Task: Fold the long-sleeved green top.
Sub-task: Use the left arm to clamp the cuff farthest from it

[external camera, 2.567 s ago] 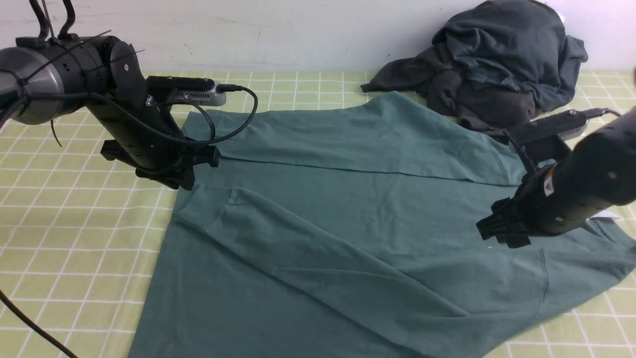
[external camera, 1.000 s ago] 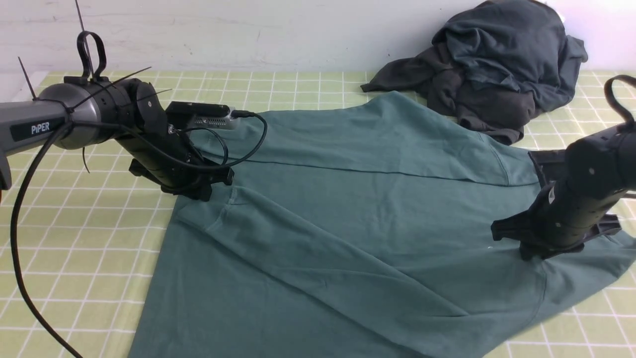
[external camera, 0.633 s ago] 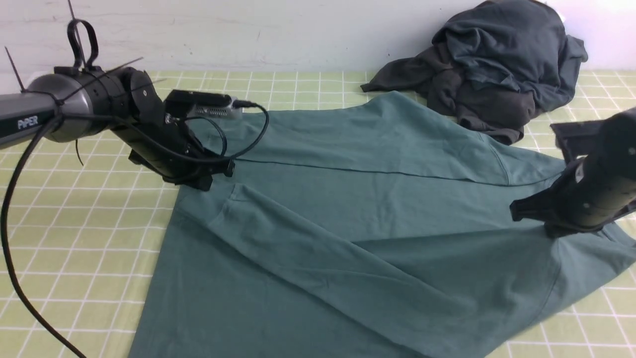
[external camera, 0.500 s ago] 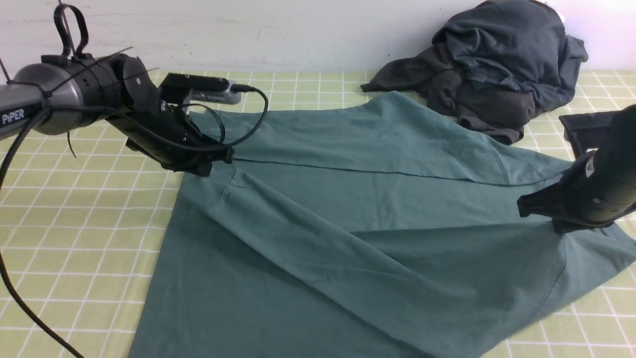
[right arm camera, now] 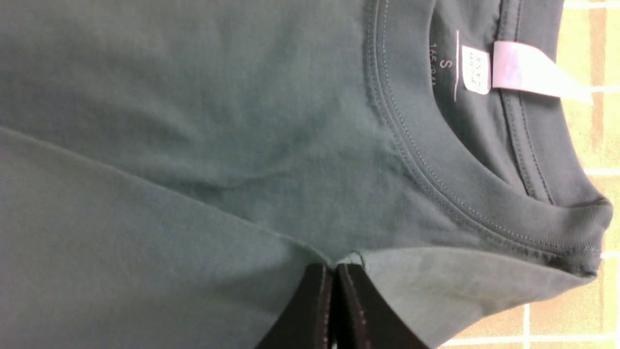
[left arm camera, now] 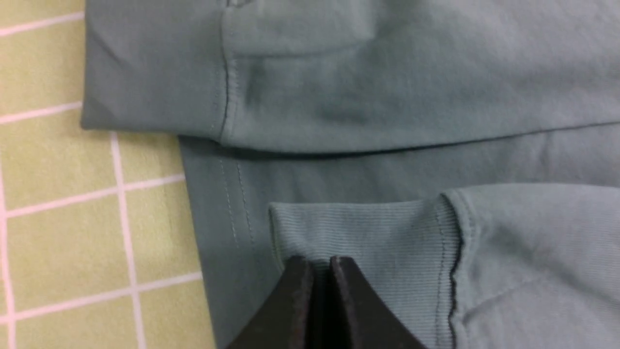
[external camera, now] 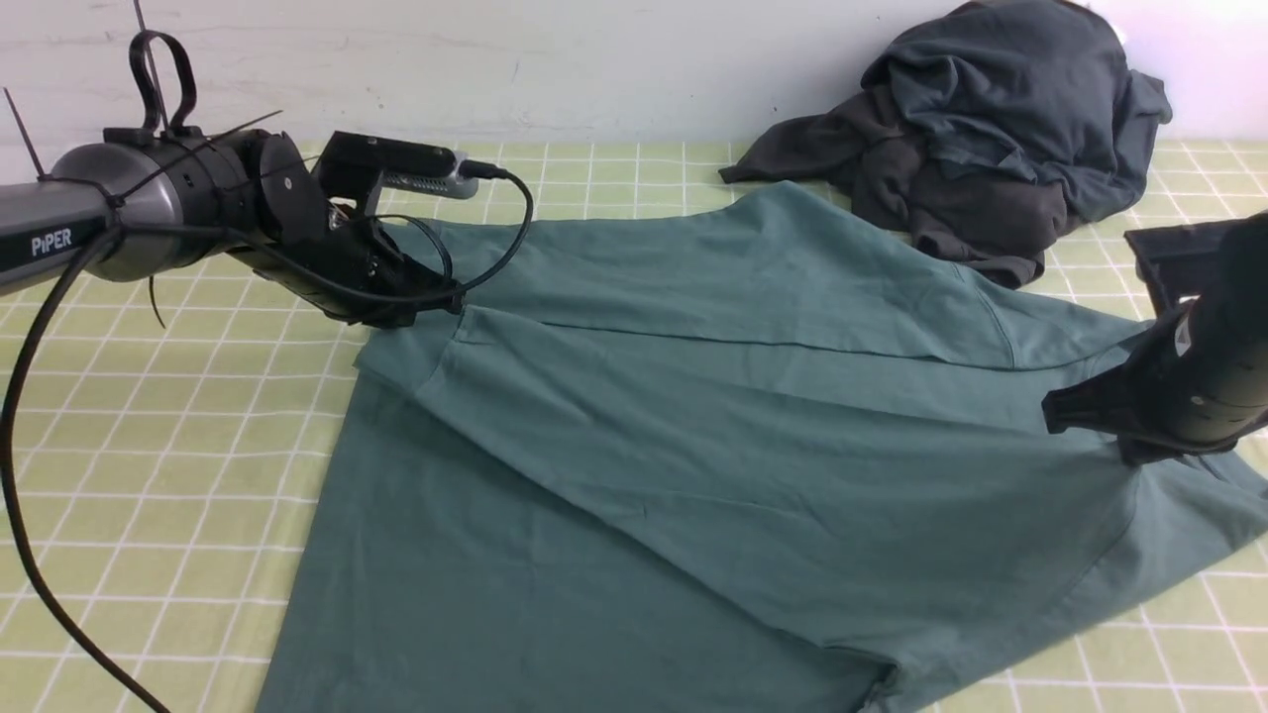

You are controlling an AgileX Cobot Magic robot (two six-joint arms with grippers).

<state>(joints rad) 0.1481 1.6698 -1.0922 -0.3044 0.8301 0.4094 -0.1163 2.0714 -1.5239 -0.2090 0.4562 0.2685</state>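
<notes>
**Two robot arms, grey and black, each with a wrist camera**

The left arm (external camera: pixel 119 213) has a smooth grey cylindrical section carrying a black label (external camera: pixel 50 243) with white letters "PiPER", followed by a black jointed wrist. Black zip ties (external camera: pixel 163 127) stick up from it. Its silver-and-black camera (external camera: pixel 396 166) trails a looping black cable (external camera: pixel 531 218). The right arm (external camera: pixel 1204 391) is matte black with a small white sticker (external camera: pixel 1181 337). The left gripper (left arm camera: pixel 318 261) and right gripper (right arm camera: pixel 334 266) have black wedge-shaped fingers.

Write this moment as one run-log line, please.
top: spread out, fold unfinished | left pincer: shut on its cuff | right pincer: shut on it beside collar
</notes>
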